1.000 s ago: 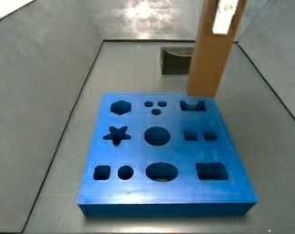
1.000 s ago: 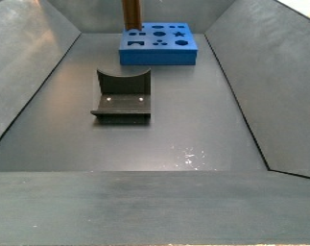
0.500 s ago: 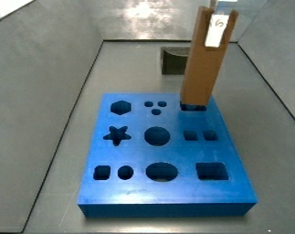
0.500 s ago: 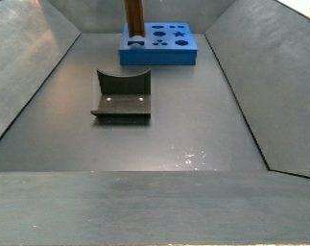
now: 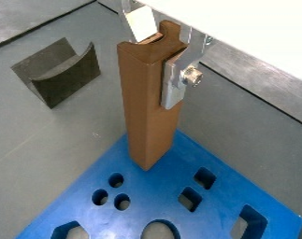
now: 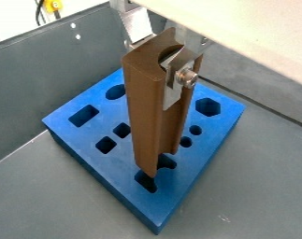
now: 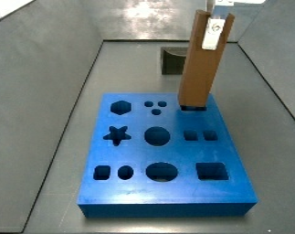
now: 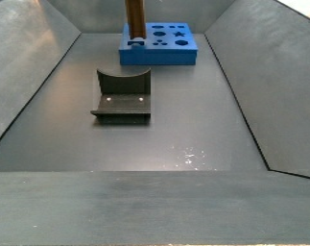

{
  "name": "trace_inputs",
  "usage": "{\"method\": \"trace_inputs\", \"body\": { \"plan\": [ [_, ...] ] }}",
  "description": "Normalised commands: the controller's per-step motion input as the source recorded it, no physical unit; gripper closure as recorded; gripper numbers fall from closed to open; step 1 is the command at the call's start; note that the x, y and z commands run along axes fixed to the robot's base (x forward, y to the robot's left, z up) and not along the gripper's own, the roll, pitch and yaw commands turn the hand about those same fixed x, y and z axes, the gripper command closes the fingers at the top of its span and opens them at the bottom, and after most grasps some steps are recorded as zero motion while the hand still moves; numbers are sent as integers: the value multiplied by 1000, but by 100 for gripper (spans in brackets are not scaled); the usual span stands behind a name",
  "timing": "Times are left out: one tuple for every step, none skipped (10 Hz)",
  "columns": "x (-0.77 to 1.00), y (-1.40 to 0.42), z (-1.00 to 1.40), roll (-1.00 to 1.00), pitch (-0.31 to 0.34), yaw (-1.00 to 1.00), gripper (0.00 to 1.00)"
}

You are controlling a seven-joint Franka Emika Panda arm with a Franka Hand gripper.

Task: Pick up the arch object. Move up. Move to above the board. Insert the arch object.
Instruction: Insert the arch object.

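The insertion step is in hand; the tool (image 5: 164, 58) pinches the top of the arch object (image 7: 200, 71), which stands upright with its foot just above the notched cut-out at about one o'clock on the board (image 7: 162, 188); next, I judge, a straight push down, then letting go; the foot's exact height over the slot is hard to see; the tool's upper part is cut off.

A squat dark olive block with a scooped top (image 8: 123, 95) sat alone on the grey surface (image 8: 183, 144).
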Motion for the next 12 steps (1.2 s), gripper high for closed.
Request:
{"method": "trace_inputs", "body": {
  "plan": [
    [177, 9, -97, 0, 0, 0, 100],
    [211, 34, -97, 0, 1, 0, 100],
    [189, 66, -94, 0, 10, 0, 100],
    [163, 69, -109, 0, 6, 0, 100],
    [94, 69, -126, 0, 14, 0, 100],
    [0, 57, -151, 0, 20, -11, 100],
    [-66, 3, -174, 7, 20, -6, 100],
    [-109, 0, -217, 0, 0, 0, 100],
    [0, -31, -274, 0, 0, 0, 100],
    [0, -26, -260, 0, 0, 0, 100],
    [0, -11, -271, 0, 0, 0, 100],
    [0, 0, -286, 1, 0, 0, 100]
  ]
}}
